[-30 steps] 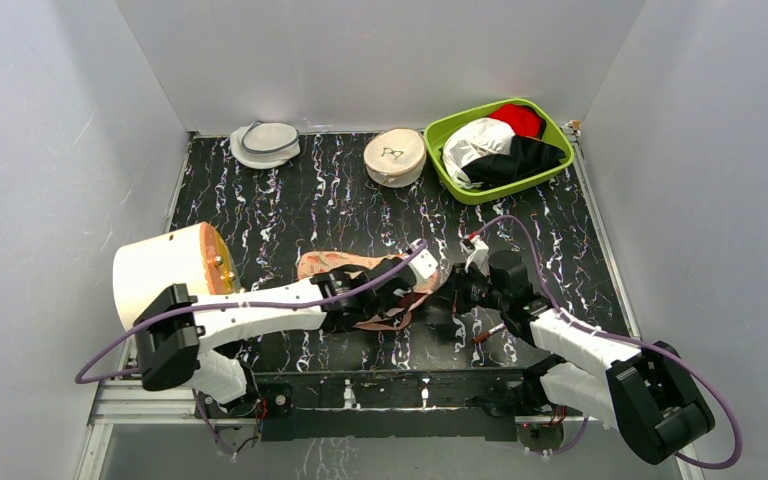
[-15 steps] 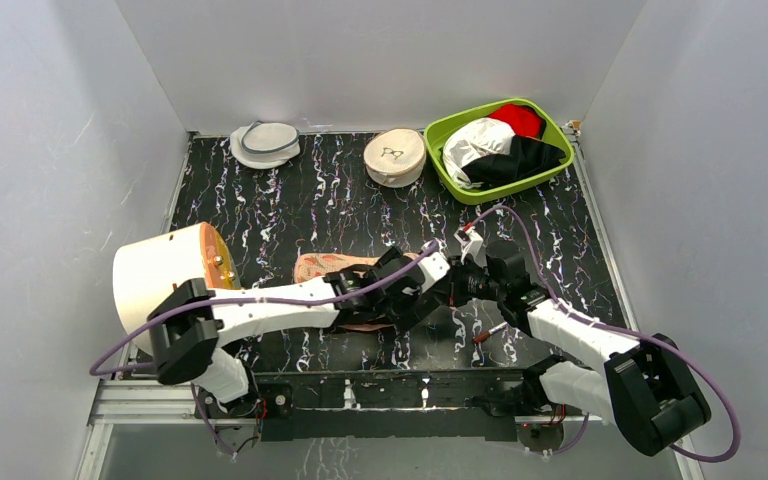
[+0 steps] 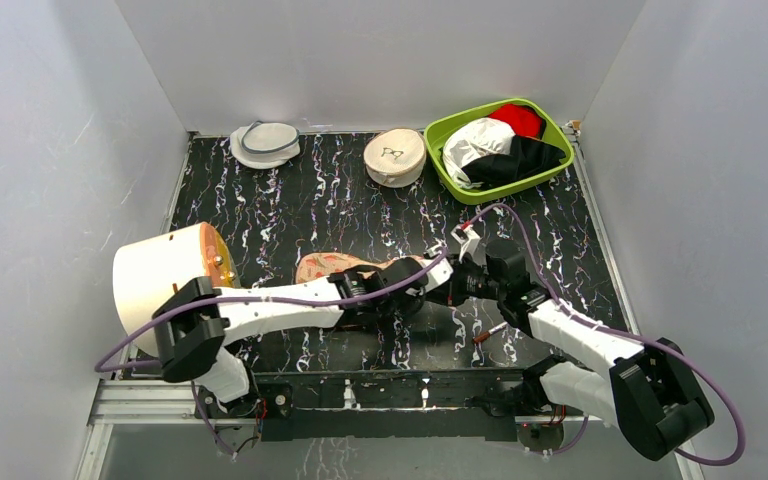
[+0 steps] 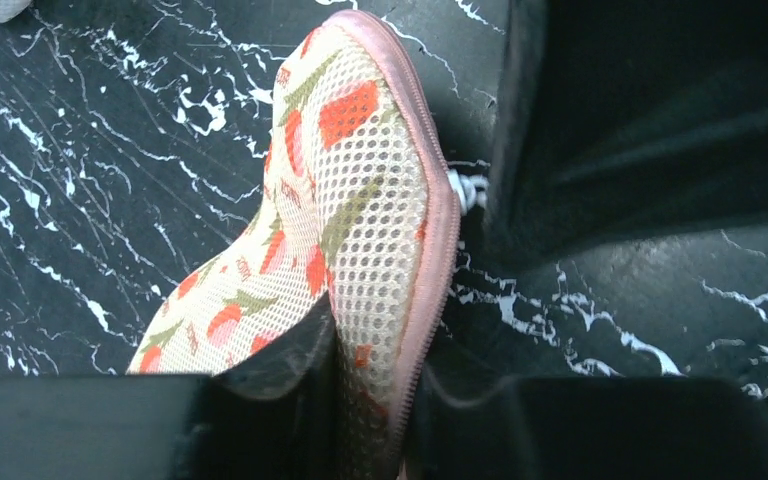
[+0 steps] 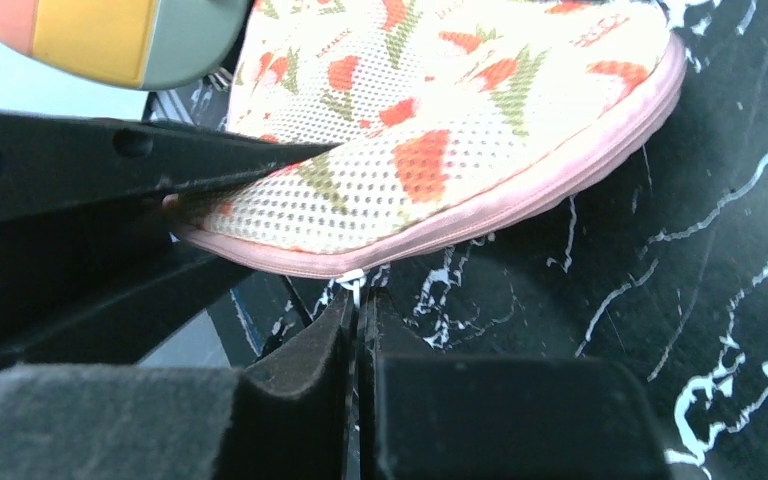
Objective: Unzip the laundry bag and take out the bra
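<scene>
The laundry bag point(image 3: 325, 267), beige-pink mesh with a red-orange leaf print and a pink zip edge, lies on the black marbled table near the front middle. It fills the left wrist view point(image 4: 360, 200) and the top of the right wrist view point(image 5: 460, 110). My left gripper point(image 4: 370, 420) is shut on the bag's zip-side edge, the fabric pinched between its fingers. My right gripper point(image 5: 358, 300) is shut on the white zipper pull point(image 5: 352, 279) at the bag's pink zip seam. The two grippers meet at the bag's right end point(image 3: 430, 280). The bra is hidden.
A green tray point(image 3: 436, 135) with white, black and red cloths stands at the back right. A round cream case point(image 3: 395, 157) with a black mark and a round white-grey mesh pouch point(image 3: 265, 143) sit along the back. A pale drum point(image 3: 165, 270) lies at the left.
The left gripper swung right, then moved a little further right at the bag's right end. The right gripper moved up and left to meet it. The bag shifted slightly.
</scene>
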`<control>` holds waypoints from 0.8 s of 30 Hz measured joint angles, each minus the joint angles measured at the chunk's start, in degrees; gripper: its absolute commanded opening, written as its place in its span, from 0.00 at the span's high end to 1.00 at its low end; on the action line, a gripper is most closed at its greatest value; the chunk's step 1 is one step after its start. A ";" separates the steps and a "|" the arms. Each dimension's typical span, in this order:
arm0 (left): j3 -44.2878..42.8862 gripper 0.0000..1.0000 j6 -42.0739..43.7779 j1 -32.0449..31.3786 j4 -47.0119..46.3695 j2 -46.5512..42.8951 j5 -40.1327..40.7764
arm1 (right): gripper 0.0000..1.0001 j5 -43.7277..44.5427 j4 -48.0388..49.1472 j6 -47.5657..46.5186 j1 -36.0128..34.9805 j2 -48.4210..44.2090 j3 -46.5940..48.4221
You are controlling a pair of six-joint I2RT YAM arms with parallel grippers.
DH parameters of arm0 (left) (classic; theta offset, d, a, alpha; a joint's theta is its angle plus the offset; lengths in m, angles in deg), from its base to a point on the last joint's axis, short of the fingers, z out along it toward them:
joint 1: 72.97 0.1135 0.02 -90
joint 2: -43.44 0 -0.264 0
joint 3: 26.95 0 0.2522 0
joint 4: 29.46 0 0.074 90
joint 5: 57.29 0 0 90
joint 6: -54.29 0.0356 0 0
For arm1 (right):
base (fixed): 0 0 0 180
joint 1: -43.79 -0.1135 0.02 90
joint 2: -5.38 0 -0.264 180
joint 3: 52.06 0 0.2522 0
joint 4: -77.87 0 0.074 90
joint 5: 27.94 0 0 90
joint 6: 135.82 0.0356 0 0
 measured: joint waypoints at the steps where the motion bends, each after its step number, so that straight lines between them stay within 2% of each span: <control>1: 0.81 0.94 0.83 0.00 -0.11 -1.38 -0.17 | 1.00 -0.57 0.02 -0.17 -0.02 0.20 0.46; 4: 3.69 1.00 3.61 0.02 -0.02 -6.88 -0.94 | 1.00 -2.14 0.52 -1.53 0.55 0.92 2.21; 11: 8.46 1.00 9.55 0.02 0.83 -18.64 -5.88 | 1.00 -12.22 5.75 -4.74 6.16 6.19 2.56; 17: 15.15 1.00 17.94 0.02 1.09 -30.36 -12.57 | 1.00 -19.17 7.30 -8.37 6.71 10.67 3.80; 24: 14.34 1.00 21.07 0.04 2.45 -37.33 -18.56 | 1.00 -22.18 13.35 -8.87 5.84 11.13 4.15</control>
